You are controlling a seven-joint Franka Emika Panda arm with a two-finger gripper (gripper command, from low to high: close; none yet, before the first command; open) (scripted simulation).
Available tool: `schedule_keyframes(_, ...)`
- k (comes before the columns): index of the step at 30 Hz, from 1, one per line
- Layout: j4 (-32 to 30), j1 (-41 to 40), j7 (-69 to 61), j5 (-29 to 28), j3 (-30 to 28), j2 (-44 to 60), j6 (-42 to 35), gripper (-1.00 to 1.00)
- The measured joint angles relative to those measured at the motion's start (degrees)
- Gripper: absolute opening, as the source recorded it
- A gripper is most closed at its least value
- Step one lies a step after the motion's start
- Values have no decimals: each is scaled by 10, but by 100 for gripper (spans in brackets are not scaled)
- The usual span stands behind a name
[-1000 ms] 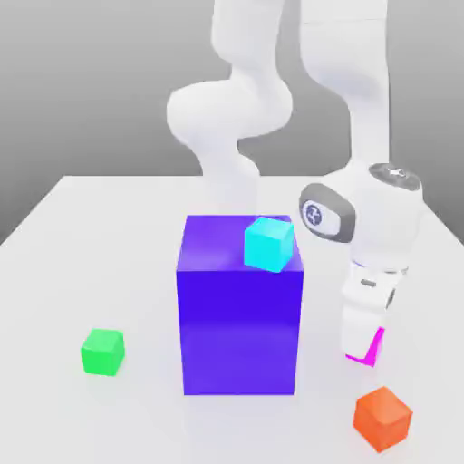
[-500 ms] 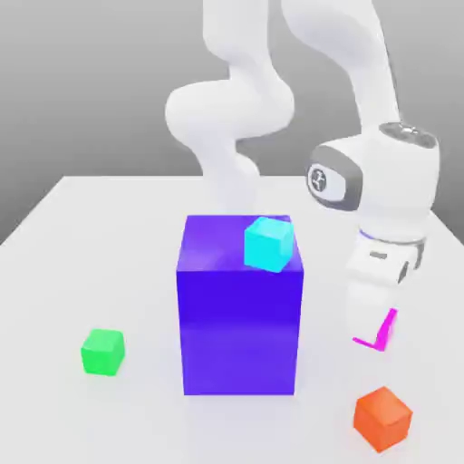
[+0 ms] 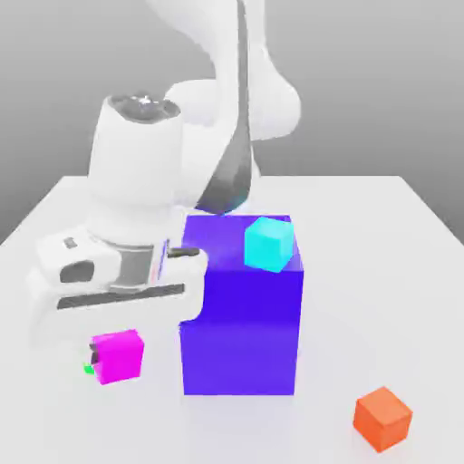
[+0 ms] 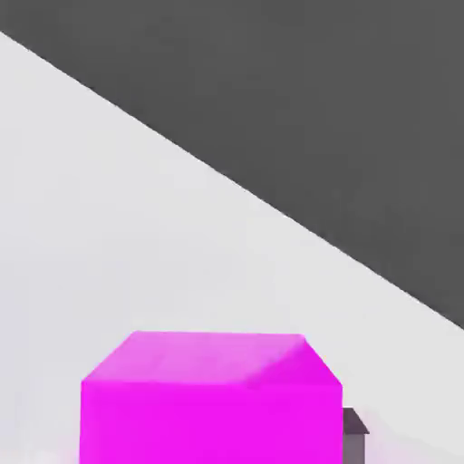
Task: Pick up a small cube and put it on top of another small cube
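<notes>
Since the earlier frame my arm has swung from the exterior view's right, past the big blue-violet block (image 3: 240, 308), over to the exterior view's left, and the pink cube (image 3: 118, 355) has come along, off the table (image 3: 381, 236). My gripper (image 3: 116, 349) now hangs low beside the block's left face, wrist housing bulky above it. My fingers are pinched on the pink cube; in the hand view the cube (image 4: 210, 399) sits square between them, with a dark finger pad (image 4: 355, 433) at one edge. Green cube (image 3: 89, 368): only a sliver shows behind the pink cube's lower left corner, so the pink one appears to sit in front of it, though I cannot tell whether they touch. Cyan cube (image 3: 269, 243) rests on top of the block. Orange cube (image 3: 382, 418) lies on the table, well apart.
</notes>
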Motion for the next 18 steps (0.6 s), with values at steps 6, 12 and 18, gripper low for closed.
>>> schedule_keyframes(6,-115,-36,-66,101,-27,-78,-8,-100)
schedule_keyframes(12,-141,-16,-126,192,-44,-38,42,-100)
schedule_keyframes(18,-138,-29,-205,303,-6,48,116,100)
